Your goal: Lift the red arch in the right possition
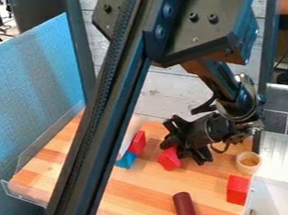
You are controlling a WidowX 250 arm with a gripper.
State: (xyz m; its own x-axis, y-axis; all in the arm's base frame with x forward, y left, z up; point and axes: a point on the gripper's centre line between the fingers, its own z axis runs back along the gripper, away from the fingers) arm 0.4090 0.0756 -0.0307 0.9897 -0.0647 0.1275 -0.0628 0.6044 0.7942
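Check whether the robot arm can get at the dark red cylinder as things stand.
Probably yes: beyond the red piece right at the end effector, only bare wooden tabletop shows on the way to the cylinder. Whether that piece is already gripped, which would hinder a grasp, I cannot tell.

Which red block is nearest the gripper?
The middle red block, right at the gripper. The other two are farther off: the left one by the blue block, the right one near the round cup.
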